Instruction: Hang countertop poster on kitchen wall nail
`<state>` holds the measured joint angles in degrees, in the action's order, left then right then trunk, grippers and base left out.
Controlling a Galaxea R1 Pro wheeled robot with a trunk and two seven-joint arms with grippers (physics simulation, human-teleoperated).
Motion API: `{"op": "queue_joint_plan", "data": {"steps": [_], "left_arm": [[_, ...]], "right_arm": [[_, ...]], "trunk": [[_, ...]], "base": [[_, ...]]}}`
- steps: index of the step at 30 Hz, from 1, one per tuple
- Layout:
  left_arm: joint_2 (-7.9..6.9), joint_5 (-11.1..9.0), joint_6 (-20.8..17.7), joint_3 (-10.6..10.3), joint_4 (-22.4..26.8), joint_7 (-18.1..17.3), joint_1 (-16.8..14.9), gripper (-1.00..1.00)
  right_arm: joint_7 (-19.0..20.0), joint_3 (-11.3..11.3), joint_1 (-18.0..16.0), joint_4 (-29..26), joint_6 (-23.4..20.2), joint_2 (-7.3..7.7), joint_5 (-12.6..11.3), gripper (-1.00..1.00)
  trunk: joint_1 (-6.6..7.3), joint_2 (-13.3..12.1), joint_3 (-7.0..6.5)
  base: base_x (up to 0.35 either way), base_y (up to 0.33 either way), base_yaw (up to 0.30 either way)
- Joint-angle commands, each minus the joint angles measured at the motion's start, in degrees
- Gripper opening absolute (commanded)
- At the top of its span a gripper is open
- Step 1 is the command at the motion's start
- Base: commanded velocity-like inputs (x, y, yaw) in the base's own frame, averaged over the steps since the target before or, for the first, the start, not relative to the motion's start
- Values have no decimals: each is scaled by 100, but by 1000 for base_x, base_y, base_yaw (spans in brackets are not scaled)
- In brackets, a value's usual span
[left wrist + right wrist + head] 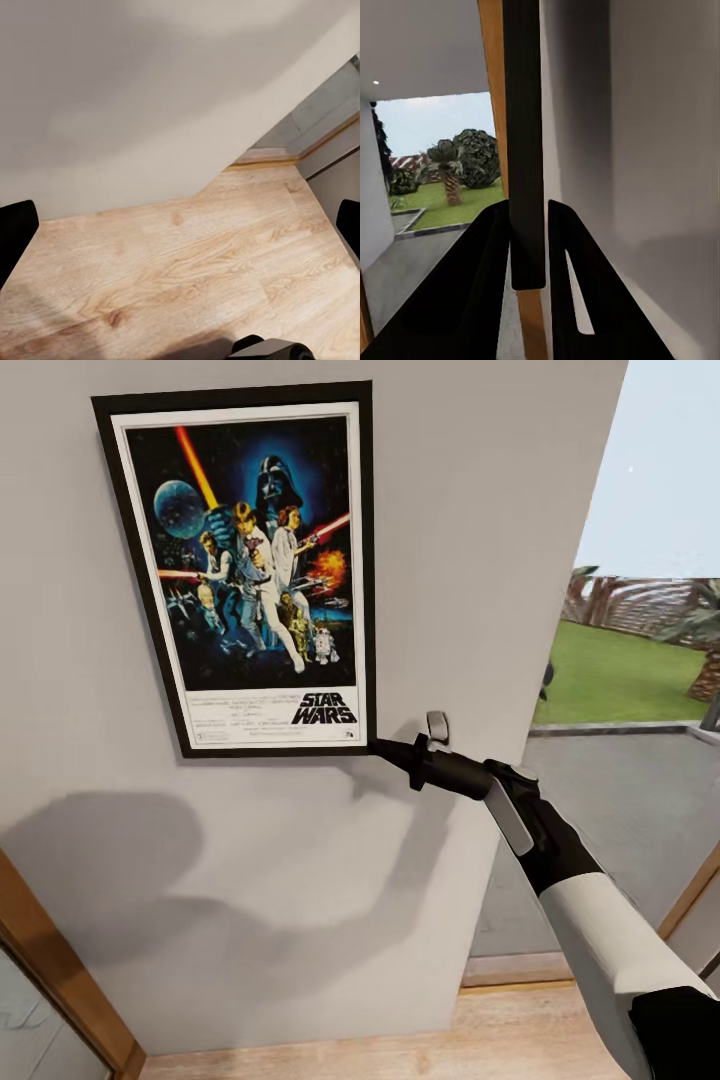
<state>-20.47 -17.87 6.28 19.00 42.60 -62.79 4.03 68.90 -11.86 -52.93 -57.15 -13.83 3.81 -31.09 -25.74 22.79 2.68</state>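
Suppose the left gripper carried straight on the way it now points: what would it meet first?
Most likely the wooden floor, which fills the middle of the left wrist view between the open left gripper fingers; the grey wall lies beyond. Depth is unclear.

Grey wall [250, 880] w/ soft shadows, light wood floor [187, 277], open doorway to green lawn [620, 680] & palm trees [450, 169].

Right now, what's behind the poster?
The grey wall. The poster lies flat against it, right gripper pinching its lower right corner. Any nail is covered by the frame, so unconfirmed.
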Motion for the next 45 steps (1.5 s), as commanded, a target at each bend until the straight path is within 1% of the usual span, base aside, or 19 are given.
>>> {"op": "queue_joint_plan", "data": {"steps": [1,9,31,32,33,45], "left_arm": [[-1,-6,40,-2,3,-5,1,100],[-1,-6,40,-2,3,-5,-2,100],[-1,-6,40,-2,3,-5,-2,100],[32,-3,63,-35,-20,-4,31,100],[51,-4,62,-35,-17,-4,36,100],[51,-4,61,-36,-15,-4,36,100]], "right_arm": [[9,-18,-7,3,-75,6,-69,-100],[9,-18,-7,3,-76,6,-67,-100],[1,-18,-7,3,-77,6,-64,-100],[25,-36,-39,-38,-102,39,-132,-100],[35,-36,-71,-70,-128,68,-138,-100],[35,-36,-73,-139,-173,68,-137,-100]], "trunk": [[-4,12,12],[-4,12,12],[-4,12,12],[-4,12,12],[-4,12,12],[-4,12,12]], "base": [[6,0,0],[66,0,0],[2,0,0],[0,0,0],[0,0,0],[0,0,0]]}}
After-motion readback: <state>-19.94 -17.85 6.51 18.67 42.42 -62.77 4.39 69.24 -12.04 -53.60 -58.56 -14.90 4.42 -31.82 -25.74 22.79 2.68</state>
